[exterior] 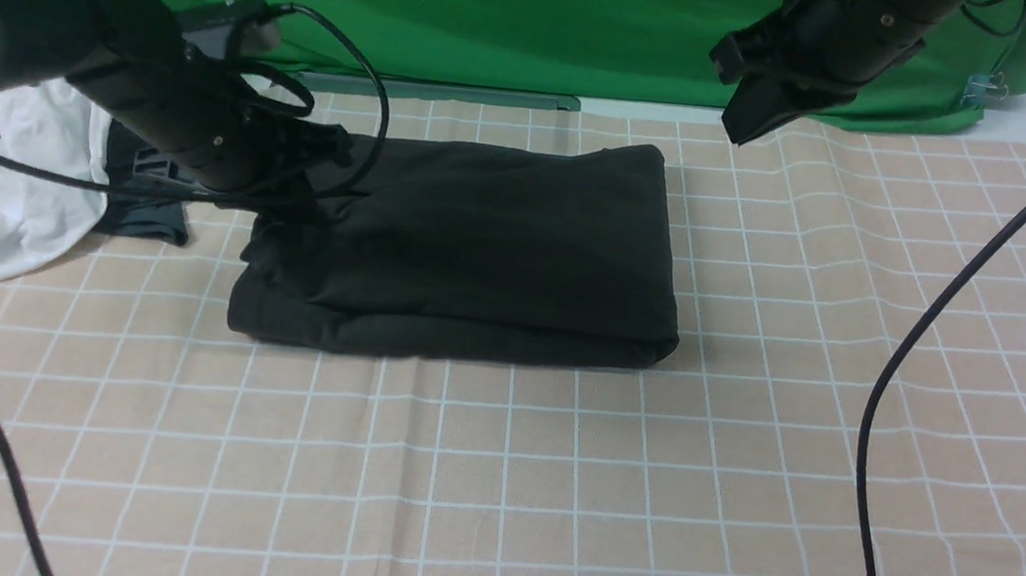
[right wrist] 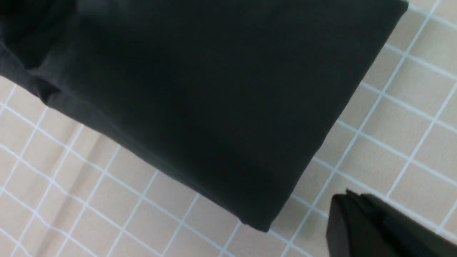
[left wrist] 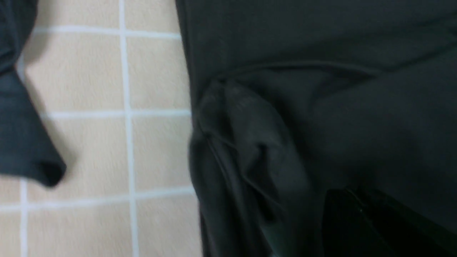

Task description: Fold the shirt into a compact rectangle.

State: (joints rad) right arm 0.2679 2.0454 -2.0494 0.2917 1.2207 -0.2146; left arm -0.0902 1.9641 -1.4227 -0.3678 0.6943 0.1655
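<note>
The black shirt (exterior: 470, 246) lies folded into a thick rectangle in the middle of the checked tablecloth; its left end is bunched and wrinkled (left wrist: 250, 142). My left gripper (exterior: 290, 205) is low over that left end, its dark fingers together (left wrist: 348, 194) against the fabric, and no cloth shows pinched between them. Raised above the table, past the shirt's far right corner, my right gripper (exterior: 740, 137) is shut and empty. In the right wrist view its tips (right wrist: 348, 195) hang over bare cloth beside the shirt's smooth right end (right wrist: 214, 100).
A white garment (exterior: 15, 184) and a smaller dark grey garment (exterior: 143, 215) lie left of the shirt, behind my left arm. A green backdrop (exterior: 503, 5) closes the far edge. A black cable (exterior: 931, 347) hangs across the right side.
</note>
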